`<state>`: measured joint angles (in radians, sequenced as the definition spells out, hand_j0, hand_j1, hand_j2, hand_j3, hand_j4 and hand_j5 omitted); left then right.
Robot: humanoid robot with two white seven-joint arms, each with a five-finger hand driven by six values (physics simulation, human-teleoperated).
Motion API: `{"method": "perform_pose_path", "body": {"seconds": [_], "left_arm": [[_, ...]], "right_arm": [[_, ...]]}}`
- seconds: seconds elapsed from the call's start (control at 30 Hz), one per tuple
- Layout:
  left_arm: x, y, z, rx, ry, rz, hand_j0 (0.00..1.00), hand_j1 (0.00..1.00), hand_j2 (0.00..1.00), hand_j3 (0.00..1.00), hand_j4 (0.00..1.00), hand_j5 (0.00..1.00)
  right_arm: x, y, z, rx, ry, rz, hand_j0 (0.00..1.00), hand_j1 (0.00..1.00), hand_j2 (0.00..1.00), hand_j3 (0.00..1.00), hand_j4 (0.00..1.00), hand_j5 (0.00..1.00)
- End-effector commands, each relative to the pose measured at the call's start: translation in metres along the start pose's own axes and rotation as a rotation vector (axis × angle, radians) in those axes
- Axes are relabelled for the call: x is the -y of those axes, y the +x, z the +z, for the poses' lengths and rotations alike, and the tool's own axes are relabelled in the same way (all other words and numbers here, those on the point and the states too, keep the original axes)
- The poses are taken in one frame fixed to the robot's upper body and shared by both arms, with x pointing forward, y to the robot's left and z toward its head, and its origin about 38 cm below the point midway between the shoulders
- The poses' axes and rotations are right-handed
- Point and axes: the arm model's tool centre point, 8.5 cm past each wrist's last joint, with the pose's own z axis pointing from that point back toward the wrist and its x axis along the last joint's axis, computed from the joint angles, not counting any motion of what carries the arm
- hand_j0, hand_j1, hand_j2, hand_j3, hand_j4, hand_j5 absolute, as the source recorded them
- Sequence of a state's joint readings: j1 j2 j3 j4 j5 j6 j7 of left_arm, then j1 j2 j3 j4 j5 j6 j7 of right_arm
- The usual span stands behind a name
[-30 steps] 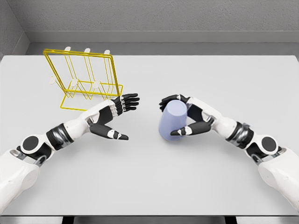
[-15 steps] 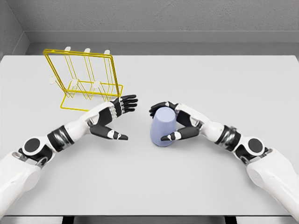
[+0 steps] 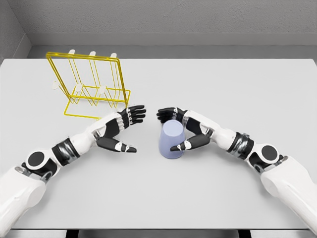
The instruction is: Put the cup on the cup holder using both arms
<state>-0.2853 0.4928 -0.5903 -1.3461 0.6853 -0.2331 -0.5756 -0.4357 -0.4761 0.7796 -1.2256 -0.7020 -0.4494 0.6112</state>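
A pale lavender cup (image 3: 171,141) stands upside down on the white table (image 3: 198,188), just right of the middle. My right hand (image 3: 176,130) is open around the cup, fingers straightened out behind it and thumb on the near side. Left of it my left hand (image 3: 130,128) is open, fingers spread, thumb pointing toward the cup, a short gap away and not touching it. The yellow wire cup holder (image 3: 90,88) with white-tipped pegs stands at the back left, just behind my left hand.
A grey wall runs behind the table's far edge. The table's front edge lies near the bottom of the view.
My right hand has carried the cup leftward toward the middle. My left hand has shifted slightly down and right, closing the gap to the cup.
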Motion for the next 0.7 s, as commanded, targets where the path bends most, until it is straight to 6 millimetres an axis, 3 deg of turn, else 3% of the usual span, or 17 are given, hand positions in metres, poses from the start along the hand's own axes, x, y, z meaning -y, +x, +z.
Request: {"method": "perform_pose_path", "body": {"seconds": [0.0, 0.17, 0.37, 0.67], "left_arm": [[-0.003, 0.006, -0.003, 0.007, 0.007, -0.045, 1.00, 1.00, 1.00, 1.00, 1.00, 1.00], [-0.006, 0.007, 0.002, 0.017, 0.030, -0.044, 1.00, 1.00, 1.00, 1.00, 1.00, 1.00], [0.005, 0.001, -0.006, 0.037, 0.020, -0.020, 1.00, 1.00, 1.00, 1.00, 1.00, 1.00], [0.005, 0.002, -0.006, 0.041, 0.019, -0.022, 1.00, 1.00, 1.00, 1.00, 1.00, 1.00]], "right_arm": [[-0.001, -0.002, -0.001, -0.018, 0.007, 0.007, 1.00, 1.00, 1.00, 1.00, 1.00, 1.00], [0.000, -0.002, 0.002, -0.026, 0.007, 0.011, 1.00, 1.00, 1.00, 1.00, 1.00, 1.00], [0.008, 0.000, 0.016, -0.053, 0.001, 0.035, 1.00, 1.00, 1.00, 1.00, 1.00, 1.00], [0.012, 0.000, 0.030, -0.095, 0.016, 0.058, 1.00, 1.00, 1.00, 1.00, 1.00, 1.00]]}}
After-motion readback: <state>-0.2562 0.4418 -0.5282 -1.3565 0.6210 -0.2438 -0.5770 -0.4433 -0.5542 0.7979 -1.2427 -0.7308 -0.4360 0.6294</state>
